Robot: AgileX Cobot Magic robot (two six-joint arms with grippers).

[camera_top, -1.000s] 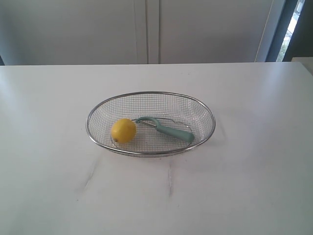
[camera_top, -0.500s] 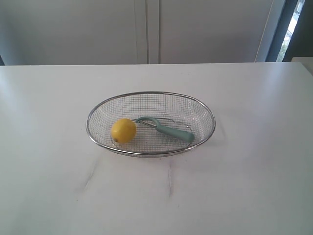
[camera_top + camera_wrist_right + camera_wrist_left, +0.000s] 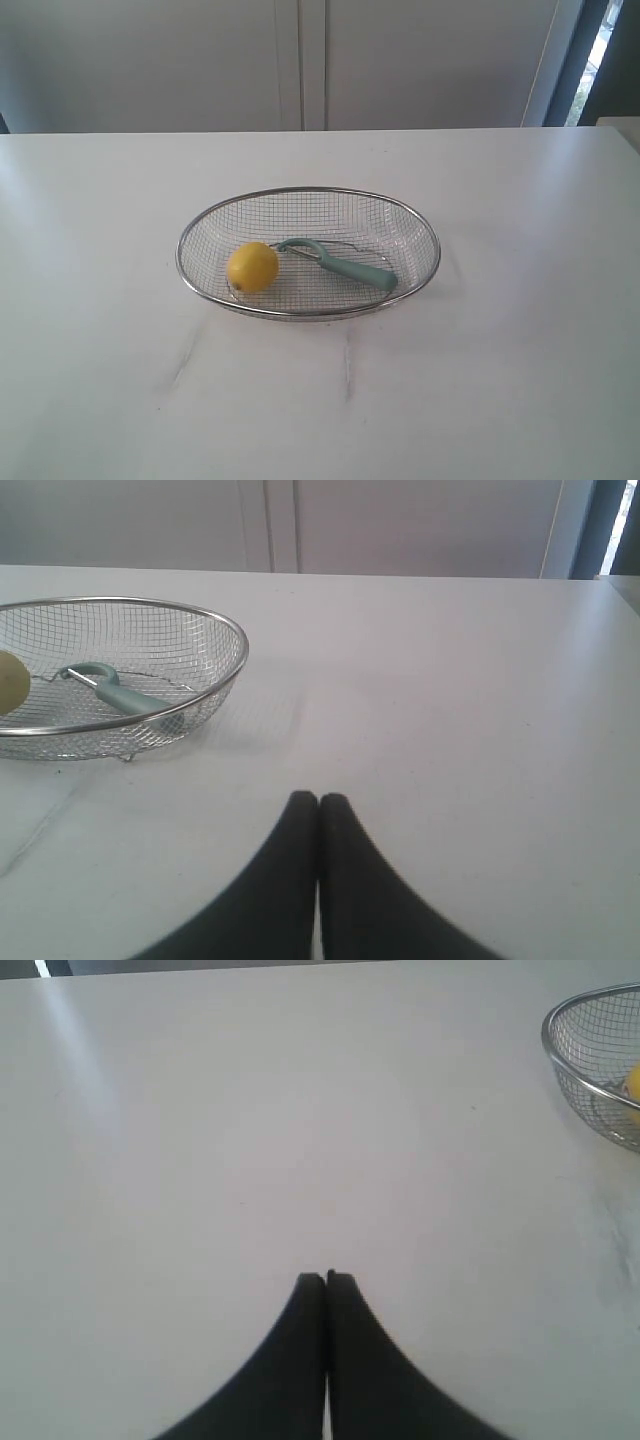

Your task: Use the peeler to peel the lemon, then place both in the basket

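The wire mesh basket [image 3: 300, 192] stands in the middle of the white table. Inside it lies the yellow lemon [image 3: 252, 267] on the left side, with the teal-handled peeler [image 3: 345, 266] beside it, head toward the lemon. Neither arm shows in the exterior view. In the left wrist view my left gripper [image 3: 325, 1278] is shut and empty over bare table, with the basket rim [image 3: 560, 1065] and a sliver of lemon [image 3: 633, 1082] off at the edge. My right gripper [image 3: 319, 798] is shut and empty, apart from the basket [image 3: 200, 615], which holds the peeler [image 3: 125, 700] and lemon [image 3: 10, 683].
The white table [image 3: 500, 380] stretches wide around the basket on every side. A pale wall with cabinet panels [image 3: 310, 60] runs behind the far edge, and a dark window frame [image 3: 590, 55] stands at the back right.
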